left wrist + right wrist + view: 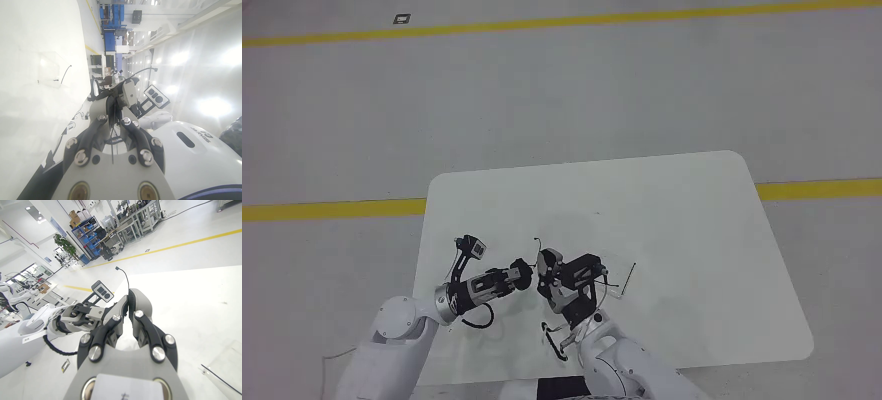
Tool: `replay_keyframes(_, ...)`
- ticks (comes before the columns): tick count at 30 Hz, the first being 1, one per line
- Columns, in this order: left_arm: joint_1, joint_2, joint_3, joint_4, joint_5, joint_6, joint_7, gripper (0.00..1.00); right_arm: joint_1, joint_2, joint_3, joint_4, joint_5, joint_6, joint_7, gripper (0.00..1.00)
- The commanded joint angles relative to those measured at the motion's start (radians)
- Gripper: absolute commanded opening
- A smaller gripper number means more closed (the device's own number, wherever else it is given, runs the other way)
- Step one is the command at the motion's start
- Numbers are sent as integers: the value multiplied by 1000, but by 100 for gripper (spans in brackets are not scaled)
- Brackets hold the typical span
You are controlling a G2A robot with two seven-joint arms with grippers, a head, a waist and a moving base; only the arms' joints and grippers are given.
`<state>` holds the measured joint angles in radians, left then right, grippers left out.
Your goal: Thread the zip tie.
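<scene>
left end effector (113,94), right end effector (128,302) grip zip tie (126,276) | box (49,62) holds second tie (65,73)

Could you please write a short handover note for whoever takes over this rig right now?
Right gripper: shut on the zip tie, with the head sticking up free.
Left gripper: shut on a thin black tail, apparently the same tie's; the two grippers meet tip to tip over the table.
A spare tie leans in a clear box on the table.
Done: the tie is held by both arms.
Left: feed the tail through the head; no loop yet.
</scene>
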<state>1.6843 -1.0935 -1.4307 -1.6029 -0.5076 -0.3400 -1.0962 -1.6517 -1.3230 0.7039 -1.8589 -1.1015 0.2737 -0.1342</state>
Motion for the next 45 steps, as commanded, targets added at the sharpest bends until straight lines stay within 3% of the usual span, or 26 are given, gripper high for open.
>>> replay_keyframes(1,0,0,0,0,0,0,0,0,1,0,-1,1,2,-1,0,0)
replay_keyframes(45,0,0,0,0,0,0,0,0,-35,5,27,-4,-16,-84,37,0)
